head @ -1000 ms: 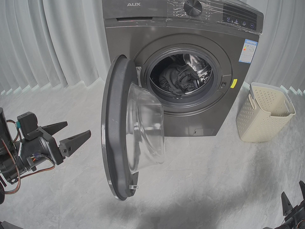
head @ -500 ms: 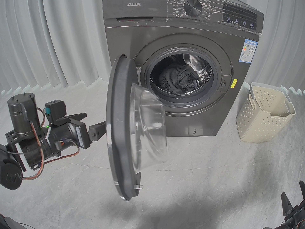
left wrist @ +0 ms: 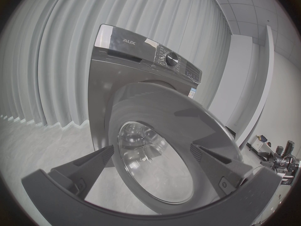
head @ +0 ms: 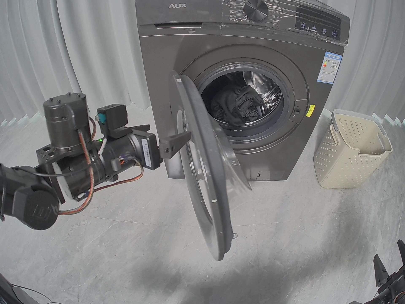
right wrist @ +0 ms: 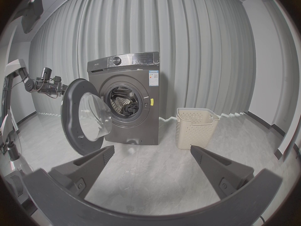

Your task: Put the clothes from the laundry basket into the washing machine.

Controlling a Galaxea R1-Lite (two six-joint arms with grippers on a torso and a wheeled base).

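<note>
Door (head: 206, 169) swung partway shut; left pincer (head: 169, 131) against it, wide open, empty.

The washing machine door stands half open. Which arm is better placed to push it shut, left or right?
Left, probably. The left gripper is right at the outer face of the door, fingers open toward it. The right gripper hangs low and far off, on the side of the laundry basket.

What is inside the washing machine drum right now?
A heap of dark clothes lies in the drum, against its shiny metal wall. The half-open door covers the opening's left edge, so anything behind it is hidden.
</note>
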